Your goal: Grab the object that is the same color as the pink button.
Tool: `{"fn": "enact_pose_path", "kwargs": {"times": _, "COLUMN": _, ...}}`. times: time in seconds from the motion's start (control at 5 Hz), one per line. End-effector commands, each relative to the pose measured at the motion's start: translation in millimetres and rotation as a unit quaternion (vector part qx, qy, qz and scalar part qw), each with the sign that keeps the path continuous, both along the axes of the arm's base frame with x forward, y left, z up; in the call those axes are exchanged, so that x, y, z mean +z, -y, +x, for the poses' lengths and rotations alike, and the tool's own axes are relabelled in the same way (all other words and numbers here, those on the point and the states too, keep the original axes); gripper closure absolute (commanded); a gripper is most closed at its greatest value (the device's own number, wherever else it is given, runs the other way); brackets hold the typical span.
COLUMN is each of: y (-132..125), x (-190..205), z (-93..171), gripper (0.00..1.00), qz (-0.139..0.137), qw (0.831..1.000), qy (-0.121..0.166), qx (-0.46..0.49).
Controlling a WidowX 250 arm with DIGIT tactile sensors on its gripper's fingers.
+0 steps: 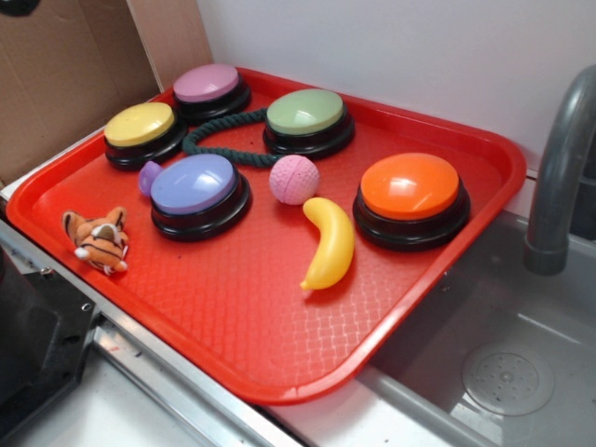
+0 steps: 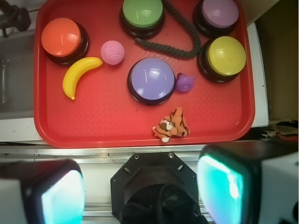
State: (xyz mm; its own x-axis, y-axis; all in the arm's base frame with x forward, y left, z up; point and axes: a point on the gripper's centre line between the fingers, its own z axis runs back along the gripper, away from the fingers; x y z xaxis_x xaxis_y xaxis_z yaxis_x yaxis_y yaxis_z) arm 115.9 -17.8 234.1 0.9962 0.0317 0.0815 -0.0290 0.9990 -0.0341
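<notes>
Hanging above the near edge of the red tray (image 2: 46,135), the hand (image 2: 140,191) shows its two fingers (image 2: 219,186) spread wide apart in the wrist view, with nothing between them; it does not appear in the exterior view.

Going left to right in the wrist view, everything lies ahead of the hand. Far ahead and to its left sits the orange button (image 2: 60,37), with the yellow banana (image 2: 79,74) touching or nearly touching its base on the side nearer the hand. Just right of the banana's tip rests the pink ball (image 2: 112,52), free on the tray floor and well apart from the hand, between the orange button and the lavender-blue button (image 2: 150,78). The green button (image 2: 142,12) stands beyond, at the far rim. A dark green rope (image 2: 177,49) curves from the green button's base around toward the right. Nearly straight ahead, nearest the hand, a small toy tiger (image 2: 170,127) lies close to the tray's near rim. A small purple item (image 2: 184,82) touches the lavender-blue button's right side. Further right stand the yellow button (image 2: 226,56) and, beyond it in the far corner, the pink button (image 2: 219,13).
</notes>
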Motion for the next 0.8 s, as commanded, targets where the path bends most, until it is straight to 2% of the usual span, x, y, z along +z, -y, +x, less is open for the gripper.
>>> {"fn": "enact_pose_path", "kwargs": {"times": 0.0, "y": 0.0, "x": 0.0, "z": 0.0, "gripper": 0.00, "qz": 0.000, "qw": 1.000, "qy": 0.000, "qx": 0.000}}
{"fn": "enact_pose_path", "kwargs": {"times": 0.2, "y": 10.0, "x": -25.8, "z": 40.9, "gripper": 0.00, "qz": 0.026, "qw": 0.992, "qy": -0.005, "qx": -0.125}}
{"fn": "enact_pose_path", "kwargs": {"times": 0.4, "y": 24.9, "x": -48.3, "z": 71.0, "gripper": 0.00, "qz": 0.059, "qw": 0.966, "qy": -0.035, "qx": -0.249}}
{"fn": "enact_pose_path", "kwargs": {"times": 0.6, "y": 37.6, "x": -77.2, "z": 97.2, "gripper": 0.00, "qz": 0.056, "qw": 0.933, "qy": -0.009, "qx": -0.354}}
